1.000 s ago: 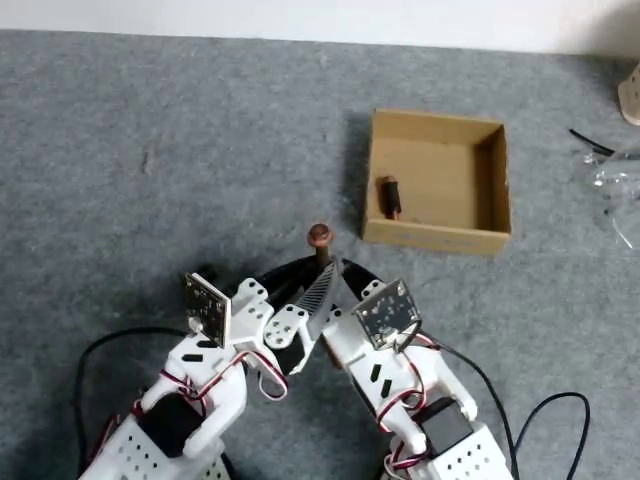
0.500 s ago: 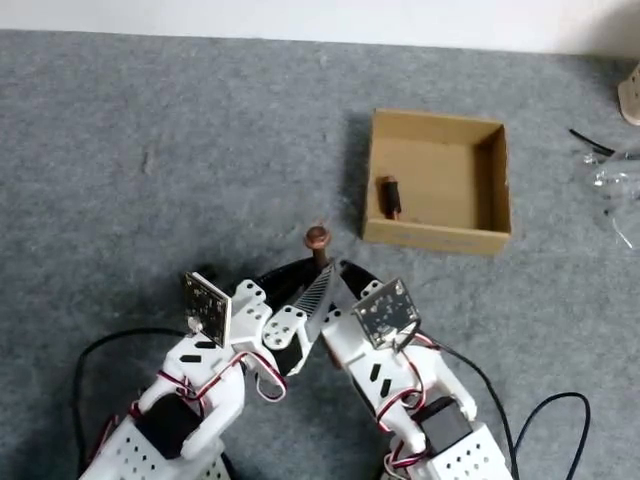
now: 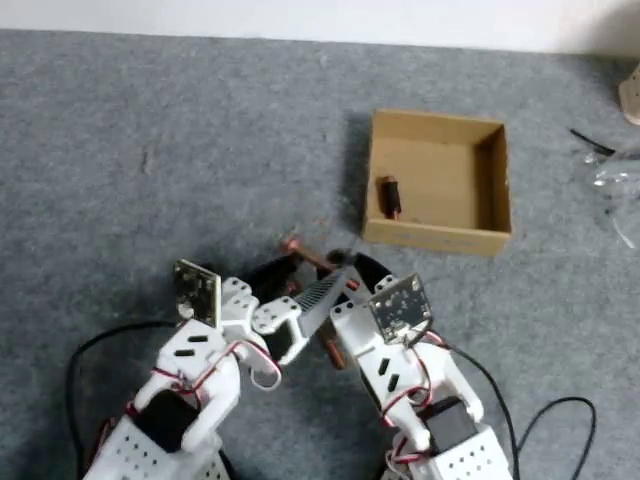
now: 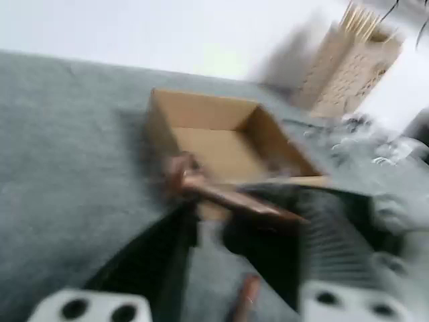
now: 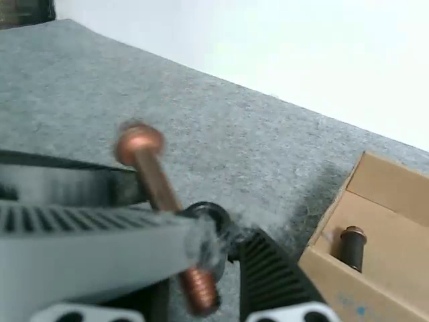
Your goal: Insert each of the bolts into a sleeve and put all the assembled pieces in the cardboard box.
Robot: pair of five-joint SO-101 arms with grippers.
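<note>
Grippers meet at 6 o'clock: right gripper point(image 5: 214, 235) clamps sleeve point(image 5: 213, 216), tilted bolt point(image 5: 151, 178) across it; left gripper point(image 3: 300, 282) hold unclear. Box point(image 3: 435, 238), 2 o'clock, holds one assembled piece point(image 3: 389, 196).

A robotics lab bench: grey carpet point(image 3: 150, 120), white wall point(image 3: 300, 15), loose cables point(image 3: 600, 160).

Grey carpet point(image 3: 150, 130) is covering the whole surface, a white wall point(image 3: 300, 15) is running along its far edge, and a pale wooden stand point(image 4: 355, 54) is sitting by that wall.
</note>
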